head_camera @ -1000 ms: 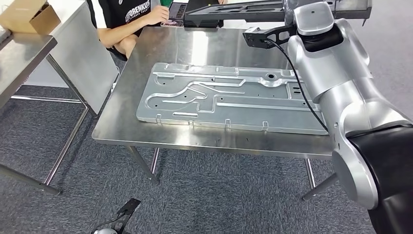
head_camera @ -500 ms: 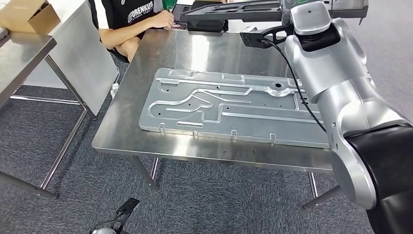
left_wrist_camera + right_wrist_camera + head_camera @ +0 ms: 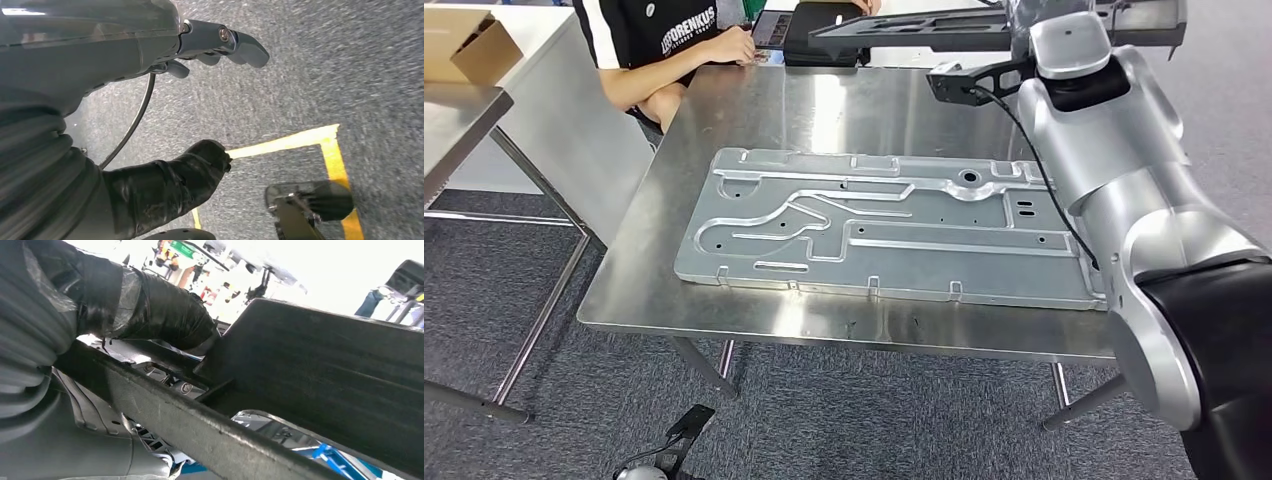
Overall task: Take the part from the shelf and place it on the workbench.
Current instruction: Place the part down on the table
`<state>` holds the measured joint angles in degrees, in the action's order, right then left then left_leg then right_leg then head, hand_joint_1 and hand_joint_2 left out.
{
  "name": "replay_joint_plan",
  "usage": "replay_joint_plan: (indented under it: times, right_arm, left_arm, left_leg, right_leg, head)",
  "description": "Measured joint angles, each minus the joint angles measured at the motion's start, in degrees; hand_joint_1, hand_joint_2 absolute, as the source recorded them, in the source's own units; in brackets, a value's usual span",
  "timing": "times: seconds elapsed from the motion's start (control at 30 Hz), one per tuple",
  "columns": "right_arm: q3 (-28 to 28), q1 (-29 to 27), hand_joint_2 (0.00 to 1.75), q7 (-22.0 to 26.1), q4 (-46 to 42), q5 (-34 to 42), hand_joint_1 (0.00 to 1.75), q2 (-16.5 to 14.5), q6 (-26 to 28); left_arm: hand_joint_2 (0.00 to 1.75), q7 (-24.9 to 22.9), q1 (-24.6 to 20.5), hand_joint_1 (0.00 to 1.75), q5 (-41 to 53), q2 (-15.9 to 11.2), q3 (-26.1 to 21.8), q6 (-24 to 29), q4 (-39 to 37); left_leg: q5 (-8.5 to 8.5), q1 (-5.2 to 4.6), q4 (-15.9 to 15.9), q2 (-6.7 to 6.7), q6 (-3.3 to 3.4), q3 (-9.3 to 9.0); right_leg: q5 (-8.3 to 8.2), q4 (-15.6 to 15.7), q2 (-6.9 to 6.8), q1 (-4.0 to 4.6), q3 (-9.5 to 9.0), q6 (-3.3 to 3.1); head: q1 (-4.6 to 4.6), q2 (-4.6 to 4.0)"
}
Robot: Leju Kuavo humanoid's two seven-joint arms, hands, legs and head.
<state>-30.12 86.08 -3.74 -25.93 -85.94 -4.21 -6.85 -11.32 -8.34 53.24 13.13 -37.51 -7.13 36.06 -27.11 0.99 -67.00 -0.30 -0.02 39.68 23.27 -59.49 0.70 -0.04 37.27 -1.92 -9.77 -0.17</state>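
The part (image 3: 944, 28) is a long, flat, dark panel held high over the far edge of the steel workbench (image 3: 824, 100). My right arm (image 3: 1104, 150) reaches up to it from the right. In the right wrist view my right hand (image 3: 125, 305) grips the dark part (image 3: 320, 370) by its edge, the black-wrapped thumb pressed on top. My left hand (image 3: 125, 45) hangs down over grey carpet, fingers apart and holding nothing.
A large silver stamped plate (image 3: 884, 225) covers most of the workbench's near half. A person (image 3: 664, 40) sits at the far left corner with a tablet (image 3: 774, 28). A cardboard box (image 3: 464, 45) stands on a second table at the left. Yellow floor tape (image 3: 330, 150) runs below.
The whole picture has shifted, so the camera has moved; the table and plate now sit further left in view. The right hand still holds the dark part high.
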Motion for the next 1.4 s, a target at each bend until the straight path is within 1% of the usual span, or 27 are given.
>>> replay_joint_plan:
  times: [0.03,0.1,0.17,0.23,0.3,0.37,0.4,0.43,0.47,0.53,0.57,0.6,0.7,0.77,0.8,0.87,0.9,0.93,0.97,1.03,1.07,1.1,1.13,1.23,1.3,1.37,1.4]
  right_arm:
    - [0.0,-0.5,1.75,0.2,0.1,0.0,1.75,0.0,0.5]
    - [0.0,-1.5,1.75,0.9,0.3,0.0,1.75,0.0,1.4]
    - [0.0,-2.7,1.75,1.9,0.7,0.0,1.75,-0.3,1.9]
    - [0.0,-4.0,1.75,2.7,0.9,0.1,1.75,-0.7,2.1]
    - [0.0,-4.8,1.75,3.1,1.2,0.1,1.75,-1.1,2.3]
    - [0.0,-5.8,1.75,3.5,1.5,0.1,1.75,-1.5,2.5]
    - [0.0,-6.4,1.75,3.7,1.6,0.1,1.75,-1.7,2.6]
    - [0.0,-7.1,1.75,3.9,1.8,0.1,1.75,-1.9,2.7]
    - [0.0,-7.7,1.75,4.1,1.9,0.1,1.75,-2.2,2.7]
    - [0.1,-8.4,1.75,4.1,2.0,0.1,1.75,-2.7,2.9]
    - [0.1,-8.7,1.75,4.1,2.1,0.1,1.75,-3.2,3.1]
    - [0.1,-9.0,1.75,4.1,2.1,0.1,1.75,-3.6,3.2]
    - [0.2,-10.6,1.75,4.1,2.2,0.1,1.75,-5.0,3.8]
    - [0.2,-11.6,1.75,4.2,2.3,0.1,1.75,-6.1,4.0]
    - [0.2,-12.0,1.75,4.2,2.3,0.1,1.75,-6.8,4.2]
    - [0.2,-12.9,1.75,4.3,2.3,0.1,1.75,-7.7,4.5]
    - [0.2,-13.3,1.75,4.3,2.4,0.1,1.75,-8.1,4.5]
    - [0.2,-13.8,1.75,4.4,2.5,0.1,1.75,-8.4,4.5]
    - [0.2,-14.2,1.75,4.4,2.6,0.1,1.75,-8.6,4.5]
    - [0.2,-14.7,1.75,4.4,2.7,0.1,1.75,-9.0,4.5]
    - [0.2,-14.9,1.75,4.4,2.7,0.1,1.75,-9.2,4.6]
    - [0.3,-15.0,1.75,4.4,2.7,0.1,1.75,-9.3,4.7]
    - [0.3,-15.3,1.75,4.5,2.7,0.1,1.75,-9.5,4.8]
    - [0.7,-16.3,1.75,4.8,2.7,0.1,1.75,-9.7,5.0]
    - [1.0,-16.8,0.87,4.9,2.7,0.1,0.87,-9.8,5.1]
    - [1.4,-17.5,0.00,5.0,2.9,0.1,0.00,-9.8,5.3]
    - [1.6,-18.1,0.00,5.0,3.0,0.1,0.00,-9.8,5.4]
  left_arm:
    - [1.75,0.0,-0.1,0.00,-0.1,0.0,0.0,0.1,0.0]
    - [1.75,0.1,-0.4,0.00,-0.6,0.1,0.0,0.2,0.0]
    - [1.75,0.2,-0.5,0.00,-1.1,0.3,0.0,0.3,0.0]
    - [1.75,0.3,-0.7,0.00,-1.5,0.4,0.0,0.4,0.0]
    - [1.75,0.4,-1.0,0.00,-1.7,0.6,0.0,0.4,0.0]
    - [1.75,0.5,-1.1,0.00,-2.1,0.7,0.0,0.5,0.0]
    - [1.75,0.5,-1.1,0.00,-2.2,0.8,0.0,0.5,0.0]
    - [1.75,0.5,-1.1,0.00,-2.4,0.8,0.0,0.5,0.0]
    - [1.75,0.5,-1.1,0.00,-2.4,0.9,0.0,0.5,0.0]
    - [1.75,0.5,-1.2,0.00,-2.6,0.9,0.0,0.6,0.0]
    - [1.75,0.5,-1.2,0.00,-2.7,0.9,0.0,0.6,0.0]
    - [1.75,0.5,-1.3,0.00,-2.8,0.9,0.0,0.7,0.0]
    - [1.75,0.5,-1.8,0.00,-2.9,0.9,0.0,1.0,-0.3]
    - [1.75,0.7,-2.2,0.00,-2.9,0.9,0.0,1.2,-0.5]
    - [1.75,0.7,-2.4,0.00,-2.9,0.9,0.0,1.3,-0.6]
    - [1.75,0.8,-2.7,0.00,-3.0,0.9,0.0,1.5,-0.9]
    - [1.75,0.9,-2.7,0.00,-3.0,0.9,0.0,1.5,-1.0]
    - [1.75,0.9,-2.7,0.00,-3.0,0.8,0.0,1.6,-1.1]
    - [1.75,0.9,-2.7,0.00,-3.0,0.8,0.0,1.7,-1.3]
    - [1.75,1.0,-2.8,0.00,-3.0,0.7,0.0,1.9,-1.4]
    - [1.75,1.1,-2.8,0.00,-3.1,0.7,0.0,1.9,-1.5]
    - [1.75,1.1,-2.9,0.00,-3.1,0.7,0.0,2.0,-1.5]
    - [1.75,1.1,-2.9,0.00,-3.2,0.7,0.0,2.0,-1.6]
    - [1.75,1.2,-3.0,0.00,-3.2,0.6,0.0,2.2,-1.8]
    - [1.75,1.4,-3.1,0.00,-3.2,0.6,0.0,2.2,-1.8]
    - [1.75,1.8,-3.2,0.00,-3.1,0.6,0.0,2.0,-2.0]
    - [1.75,2.1,-3.2,0.00,-3.0,0.5,0.0,1.9,-2.1]
  left_leg:
    - [1.69,-0.21,3.6,0.03,0.40,-1.33]
    - [3.08,-0.73,8.0,-0.02,1.00,-3.02]
    - [3.21,-0.94,8.7,-0.10,1.31,-3.48]
    - [3.88,-0.65,9.5,0.02,1.67,-4.06]
    - [4.20,-0.38,10.1,0.15,1.94,-4.51]
    - [4.12,-0.36,10.0,0.15,2.11,-4.54]
    - [4.03,-0.32,9.9,0.11,2.14,-4.56]
    - [3.91,-0.28,9.8,0.03,2.12,-4.57]
    - [3.74,-0.23,9.6,-0.06,2.02,-4.58]
    - [3.19,-0.26,8.9,-0.19,1.59,-4.47]
    - [2.92,-0.34,8.6,-0.19,1.30,-4.33]
    - [2.74,-0.42,8.3,-0.17,0.99,-4.21]
    - [2.48,-0.31,8.3,-0.09,0.09,-4.13]
    - [0.96,-0.15,6.3,-0.03,-0.48,-3.25]
    - [-0.58,-0.09,3.5,0.00,-0.72,-1.96]
    - [-3.78,-0.05,-4.1,0.00,-1.09,1.75]
    - [-4.49,-0.03,-6.9,0.00,-1.20,3.30]
    - [-4.08,0.00,-7.7,0.01,-1.26,3.93]
    - [-2.65,0.06,-6.3,0.02,-1.27,3.46]
    - [1.29,0.21,1.1,0.10,-1.19,0.11]
    - [2.50,0.16,4.6,0.08,-1.07,-1.49]
    - [3.06,0.09,6.7,0.06,-0.92,-2.53]
    - [2.91,-0.04,7.5,0.00,-0.72,-2.89]
    - [3.10,-0.01,7.8,-0.12,0.19,-3.16]
    - [3.26,0.13,8.2,-0.13,0.91,-3.37]
    - [3.20,0.00,8.2,-0.14,1.31,-3.41]
    - [3.16,-0.07,8.2,-0.16,1.38,-3.44]
  right_leg:
    - [0.13,0.0,0.01,0.11,-0.20,0.09]
    - [0.23,0.1,0.02,0.07,-0.31,0.54]
    - [0.19,0.3,0.07,-0.05,-0.36,1.21]
    - [0.95,-0.4,0.01,-0.04,-0.13,1.80]
    - [3.69,-5.1,-0.12,-0.16,2.03,2.29]
    - [6.71,-12.6,-0.19,-0.45,5.64,2.75]
    - [7.11,-14.9,-0.24,-0.62,6.86,2.93]
    - [6.46,-15.1,-0.30,-0.81,7.15,3.07]
    - [4.83,-13.0,-0.36,-1.00,6.28,3.15]
    - [1.37,-5.5,-0.49,-1.18,2.64,3.05]
    - [0.46,-2.6,-0.48,-1.12,1.21,2.87]
    - [0.22,-0.9,-0.45,-0.98,0.41,2.66]
    - [0.33,-0.3,-0.33,-0.73,0.15,1.73]
    - [0.15,0.1,-0.31,-0.92,-0.05,0.99]
    - [0.10,0.3,-0.31,-0.99,-0.12,0.71]
    - [0.20,0.3,-0.30,-0.92,-0.16,0.38]
    - [0.26,0.3,-0.32,-0.86,-0.20,0.33]
    - [0.34,0.2,-0.35,-0.83,-0.26,0.32]
    - [0.43,0.1,-0.37,-0.82,-0.32,0.35]
    - [0.76,-0.1,-0.36,-0.84,-0.40,0.62]
    - [0.92,-0.4,-0.30,-0.75,-0.33,0.83]
    - [1.00,-0.5,-0.24,-0.67,-0.25,1.09]
    - [1.03,-0.5,-0.19,-0.57,-0.20,1.34]
    - [1.48,-0.8,-0.28,-0.60,-0.10,2.11]
    - [3.76,-4.4,-0.41,-0.72,1.49,2.55]
    - [7.02,-11.7,-0.46,-0.71,4.94,2.72]
    - [7.95,-14.9,-0.46,-0.70,6.57,2.73]
  head:
    - [0.01,0.00]
    - [0.01,0.00]
    - [0.02,0.00]
    - [0.03,0.00]
    - [0.03,0.00]
    - [0.02,0.00]
    - [0.02,0.00]
    - [0.02,0.00]
    - [0.02,0.00]
    - [0.02,0.00]
    - [0.01,0.00]
    - [0.00,0.00]
    - [0.02,0.00]
    - [0.02,0.00]
    - [0.02,0.00]
    - [0.02,0.00]
    - [0.02,0.00]
    - [0.02,0.00]
    - [0.02,0.00]
    - [0.02,0.00]
    - [0.02,0.00]
    - [0.02,0.00]
    - [0.02,0.00]
    - [0.03,0.00]
    - [0.04,0.00]
    - [0.04,0.00]
    - [0.04,0.00]
